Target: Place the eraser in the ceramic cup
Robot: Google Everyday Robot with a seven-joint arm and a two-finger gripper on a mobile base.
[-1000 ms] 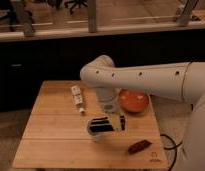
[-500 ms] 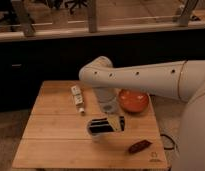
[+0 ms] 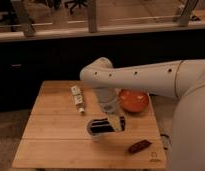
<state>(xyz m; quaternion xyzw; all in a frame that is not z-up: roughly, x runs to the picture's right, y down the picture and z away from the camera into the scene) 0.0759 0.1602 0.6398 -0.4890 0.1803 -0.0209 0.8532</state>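
Note:
My gripper (image 3: 110, 121) hangs from the white arm over the middle of the wooden table (image 3: 51, 145). It is shut on a dark oblong block with a pale stripe, which I take to be the eraser (image 3: 114, 125), held level. The ceramic cup (image 3: 91, 129), small and pale-rimmed with a dark inside, stands right under it. The eraser's left end overlaps the cup's mouth. I cannot tell whether it touches the rim. The arm hides the fingers themselves.
An orange bowl (image 3: 134, 100) sits at the back right, partly behind the arm. A white tube-like object (image 3: 77, 98) lies at the back left. A dark red-brown piece (image 3: 139, 146) lies near the front right corner. Dark cabinets and windows stand behind.

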